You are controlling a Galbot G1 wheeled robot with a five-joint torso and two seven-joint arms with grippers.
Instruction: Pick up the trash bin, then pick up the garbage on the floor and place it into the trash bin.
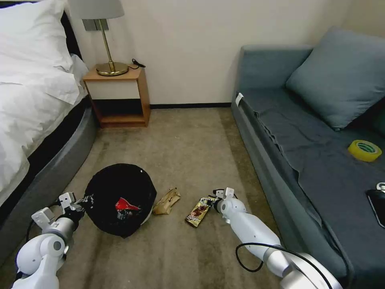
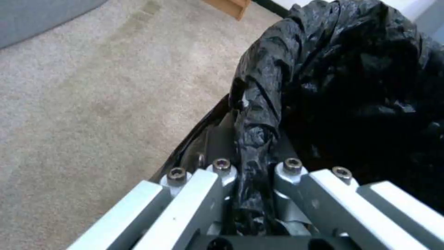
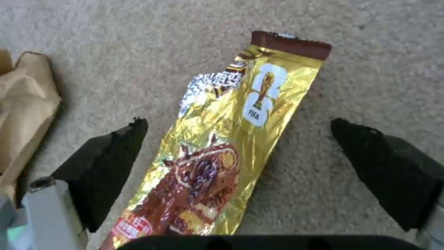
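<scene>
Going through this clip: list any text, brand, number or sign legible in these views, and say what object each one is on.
"FIFA": under a white trophy emblem on the crinkled gold-and-brown foil snack wrapper lying on the carpet between the open right gripper fingers.
White characters printed left of the emblem on that wrapper: too crumpled to read.
Small red badge at the wrapper's near end: too blurred to read.
Red-and-white wrapper inside the black-bagged trash bin: print unreadable.
Yellow tape roll with green core on the sofa: nothing legible.

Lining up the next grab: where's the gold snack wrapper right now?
The gold snack wrapper lies on the carpet between the open fingers of the right gripper, with the tan scrap toward the trash bin.
</scene>
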